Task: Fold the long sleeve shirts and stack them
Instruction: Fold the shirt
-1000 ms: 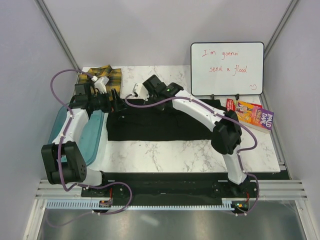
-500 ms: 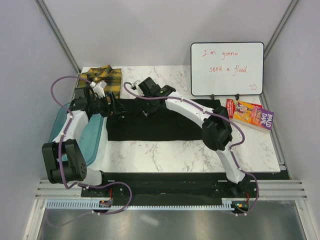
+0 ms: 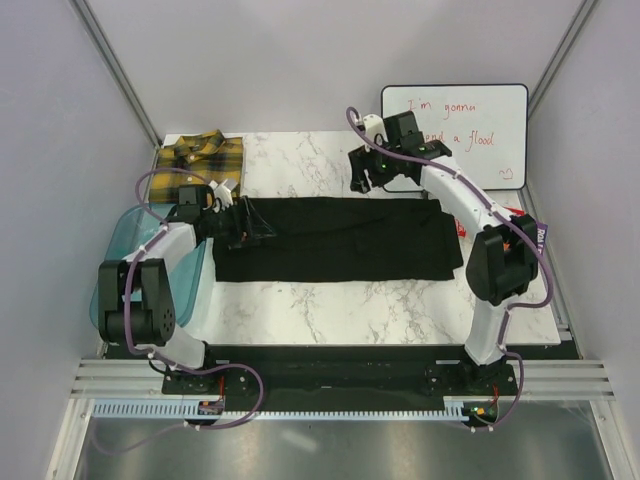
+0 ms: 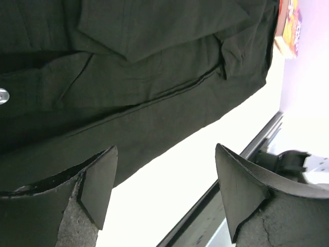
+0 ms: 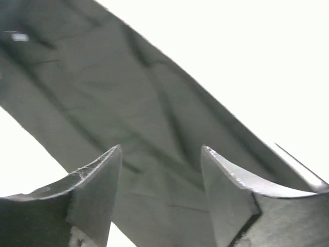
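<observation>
long sleeve shirts, i count two. the black shirt [image 3: 330, 240] is laid out flat as a wide rectangular band across the middle of the table [image 3: 350, 300]. it's soft matte cloth with a few creases and folded-over flaps, and one small white button [image 4: 2, 95] shows in the left wrist view. the plaid shirt [image 3: 203, 158] is yellow and black, a squarish bundle sitting in the far left corner of the table, apart from the black one.

two arms. the left end effector [image 4: 164, 150] is low at the left end of the black shirt with its fingers spread wide and nothing between them; can't tell if the tips touch the cloth. the right end effector [image 5: 160, 149] is up by the middle of the black shirt's back edge, also spread wide, holding nothing.

table top is white marble-look, smooth. other stuff: one translucent blue plastic tub [image 3: 115, 250] off the left edge, one whiteboard [image 3: 455, 135] with red handwriting standing at the back right, and at least two colourful books [image 4: 289, 25] by the shirt's right end.
</observation>
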Available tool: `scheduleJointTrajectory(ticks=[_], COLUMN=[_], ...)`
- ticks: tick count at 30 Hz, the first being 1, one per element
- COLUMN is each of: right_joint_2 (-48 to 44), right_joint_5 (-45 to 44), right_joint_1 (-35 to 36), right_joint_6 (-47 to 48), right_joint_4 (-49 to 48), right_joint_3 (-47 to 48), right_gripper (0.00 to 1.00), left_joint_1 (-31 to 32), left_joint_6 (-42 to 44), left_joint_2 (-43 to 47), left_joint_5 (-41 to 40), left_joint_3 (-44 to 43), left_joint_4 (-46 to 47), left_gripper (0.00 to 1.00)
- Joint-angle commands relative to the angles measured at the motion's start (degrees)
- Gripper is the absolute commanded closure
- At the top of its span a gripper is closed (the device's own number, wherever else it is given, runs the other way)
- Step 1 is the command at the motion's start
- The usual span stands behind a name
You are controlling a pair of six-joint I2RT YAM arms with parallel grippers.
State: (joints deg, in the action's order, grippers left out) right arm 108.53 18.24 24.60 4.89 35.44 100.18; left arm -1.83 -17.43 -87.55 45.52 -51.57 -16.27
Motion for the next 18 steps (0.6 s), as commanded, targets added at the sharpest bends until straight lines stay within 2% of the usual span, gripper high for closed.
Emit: scheduleJointTrajectory(ticks=[1,2,3,4,5,6,8,11,13,18], right_joint_2=[5.2,5.9,6.6,7.6,8.0,8.4,9.7,11.1,11.6,12.5], right_joint_5=[1.5,1.4,1.5,0.9,0.9,1.3,1.2,1.4,1.4,1.1], right_joint_1=[-3.0,-3.6,-4.2,-5.3,-5.7,-6.2,-7.3,-8.3,-8.7,-9.0], right_joint_6=[5.0,5.3,5.7,6.1,6.8,7.4,8.1,8.8,9.4,10.6], right_joint_4=[-0.9,-0.7,-0.2,0.0,0.2,0.6,0.9,2.0,2.4,2.7], right_joint_3=[0.3,0.7,1.2,1.6,1.8,2.0,2.6,3.4,3.1,2.1], right_gripper=[0.34,0.36,0.37,0.39,0.41,0.43,0.49,0.50,0.50,0.50], left_joint_1=[1.1,3.6,4.3,5.0,6.5,6.8,7.5,8.2,8.9,10.7], left_joint_6=[-4.8,-1.8,5.1,7.8,10.2,14.7,18.5,21.4,22.6,26.0], left_joint_2=[-3.3,-4.6,-6.1,-10.6,-13.3,-16.4,-25.1,-33.2,-35.7,-40.9], left_joint_5=[0.0,0.2,0.4,-3.2,-5.0,-5.9,-6.9,-9.7,-11.7,-13.7], left_joint_3=[-2.6,-7.7,-11.1,-14.9,-23.7,-28.4,-39.4,-48.1,-52.6,-57.4], left_joint_4=[8.5,5.8,2.8,-0.4,-3.5,-11.3,-16.8,-21.8,-23.5,-24.4], left_gripper=[0.26,0.28,0.30,0.35,0.37,0.39,0.44,0.43,0.39,0.39])
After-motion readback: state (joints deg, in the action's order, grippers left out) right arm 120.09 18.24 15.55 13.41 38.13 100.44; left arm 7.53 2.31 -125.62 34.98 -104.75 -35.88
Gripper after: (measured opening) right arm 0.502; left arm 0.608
